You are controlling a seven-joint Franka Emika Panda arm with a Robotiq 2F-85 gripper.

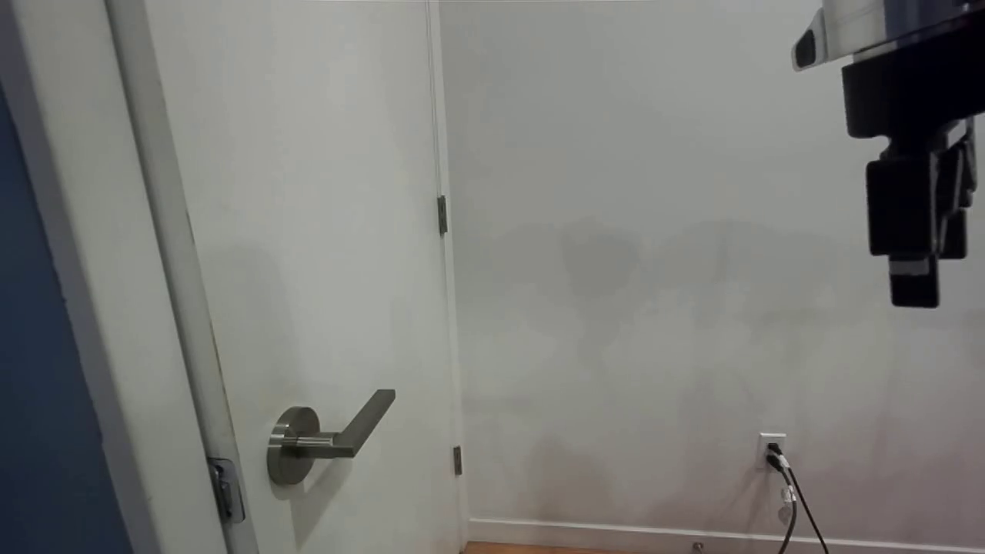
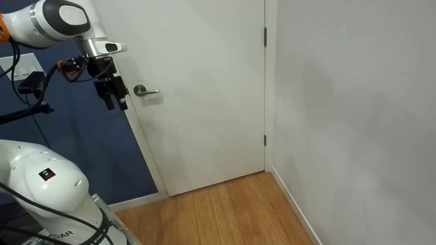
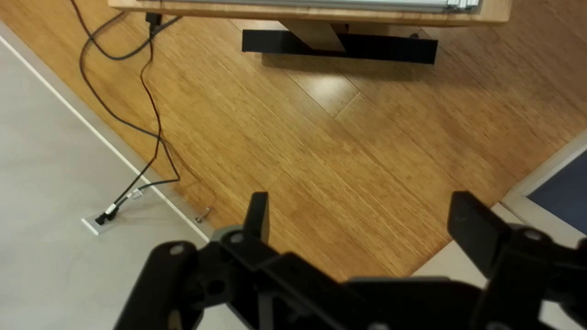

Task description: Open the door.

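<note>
The white wall (image 1: 654, 154) fills the right half of an exterior view. The wood-plank floor (image 3: 344, 151) spreads across the centre of the wrist view. The white flat-panel door (image 2: 209, 119) takes the upper centre of an exterior view, apparently closed in its white door frame (image 2: 144, 148). The Franka Emika Panda arm (image 2: 63, 183) stands at the left of an exterior view. Its black Robotiq gripper (image 3: 357, 211) shows at the bottom of the wrist view, jaws wide apart, floor visible between them. The brushed-silver lever handle (image 1: 346, 440), on a round rose (image 1: 296, 422), sits at the lower left of an exterior view. A power outlet (image 1: 779, 438) is at the lower right.
</note>
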